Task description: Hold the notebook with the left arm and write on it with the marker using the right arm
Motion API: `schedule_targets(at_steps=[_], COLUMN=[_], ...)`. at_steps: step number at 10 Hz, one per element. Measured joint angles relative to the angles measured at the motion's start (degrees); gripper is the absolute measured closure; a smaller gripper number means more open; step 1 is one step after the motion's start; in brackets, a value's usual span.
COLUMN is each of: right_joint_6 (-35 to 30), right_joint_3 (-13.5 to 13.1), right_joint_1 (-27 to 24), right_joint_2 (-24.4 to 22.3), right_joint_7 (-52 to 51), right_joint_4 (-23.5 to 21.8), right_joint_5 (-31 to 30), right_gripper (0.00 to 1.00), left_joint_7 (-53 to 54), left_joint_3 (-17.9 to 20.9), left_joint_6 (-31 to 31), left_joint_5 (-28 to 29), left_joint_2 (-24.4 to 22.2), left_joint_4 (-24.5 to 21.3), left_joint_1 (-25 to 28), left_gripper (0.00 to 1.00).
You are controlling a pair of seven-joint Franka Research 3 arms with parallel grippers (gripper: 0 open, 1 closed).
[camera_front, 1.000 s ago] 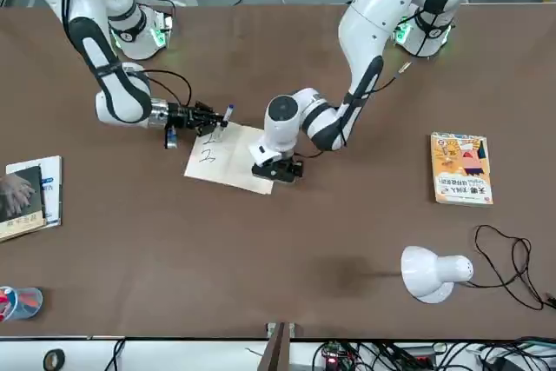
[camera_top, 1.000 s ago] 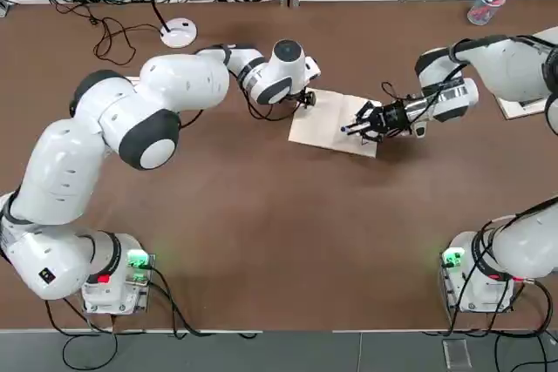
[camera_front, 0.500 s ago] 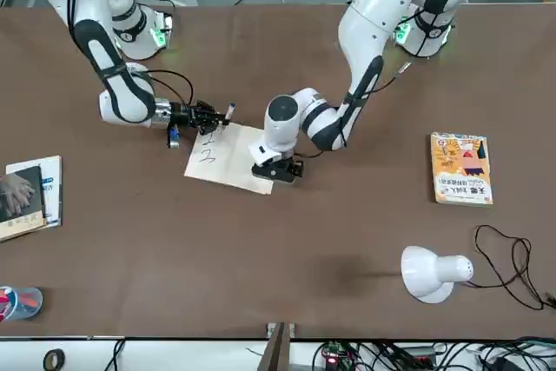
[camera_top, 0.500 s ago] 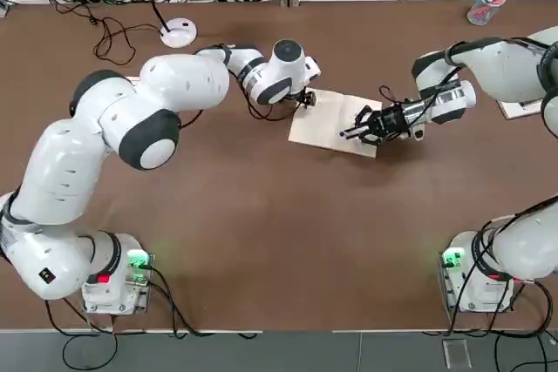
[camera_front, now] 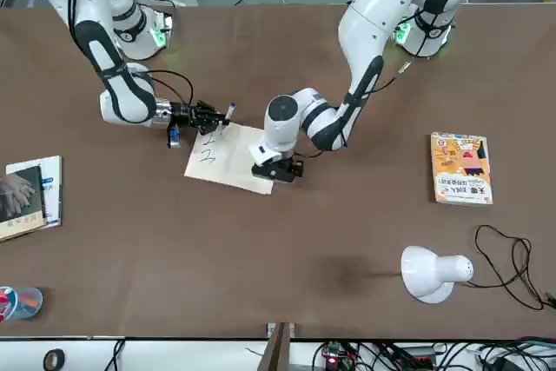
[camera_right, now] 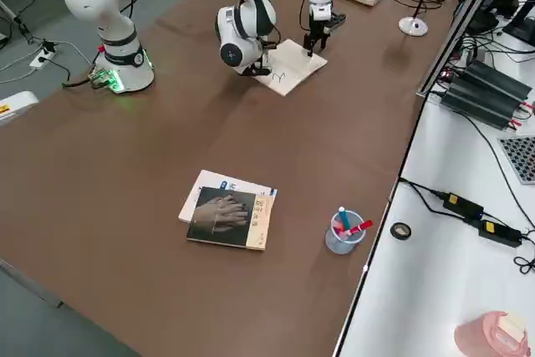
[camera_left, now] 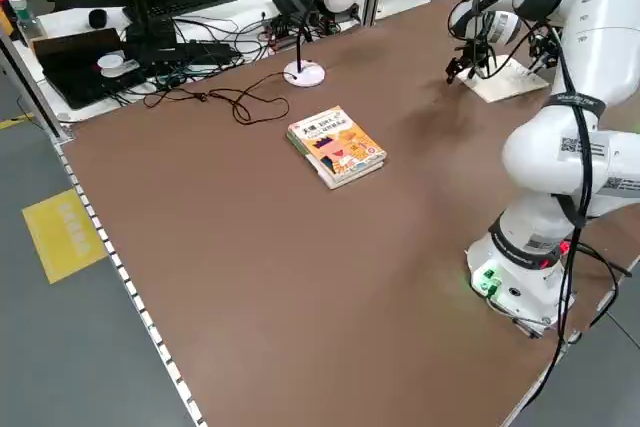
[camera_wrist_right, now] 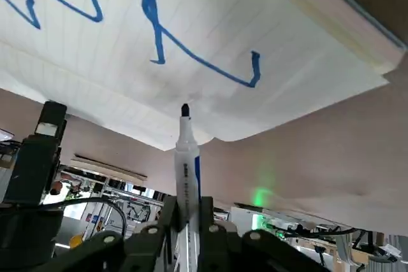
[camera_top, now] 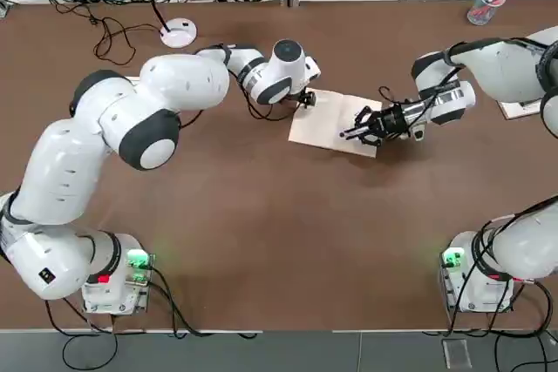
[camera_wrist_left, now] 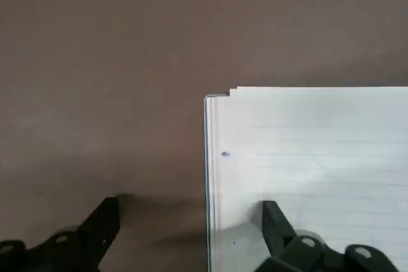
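The cream notebook lies flat on the brown table, with blue strokes on its lined page. My left gripper is open and points down at the notebook's left far corner. One of its fingers rests on the page and the other stands on the table beside the edge. My right gripper is shut on the marker over the notebook's right side. The marker's dark tip sits at the page just beside the last blue stroke; I cannot tell whether it touches.
An orange illustrated book lies on the robot's left side of the table, and a white desk lamp stands at the far edge. A dark-covered book and a pen cup sit on the right side. Cables trail near the lamp.
The right arm's wrist has shifted slightly toward the notebook while the marker stays over the same part of the page. The left arm has not moved.
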Motion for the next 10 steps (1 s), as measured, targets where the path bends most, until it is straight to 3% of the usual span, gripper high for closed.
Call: schedule_targets(at_steps=[10], right_joint_6=[0.0], right_joint_3=[0.0], right_joint_1=[0.0], right_joint_2=[1.0], right_joint_7=[-1.5], right_joint_4=[0.0], right_joint_5=[0.0], right_gripper=[0.83], left_joint_7=[0.0], left_joint_3=[0.0], left_joint_6=[0.0], left_joint_5=[0.0], left_joint_2=[0.0], left_joint_4=[0.0], left_joint_1=[0.0], left_gripper=[0.01])
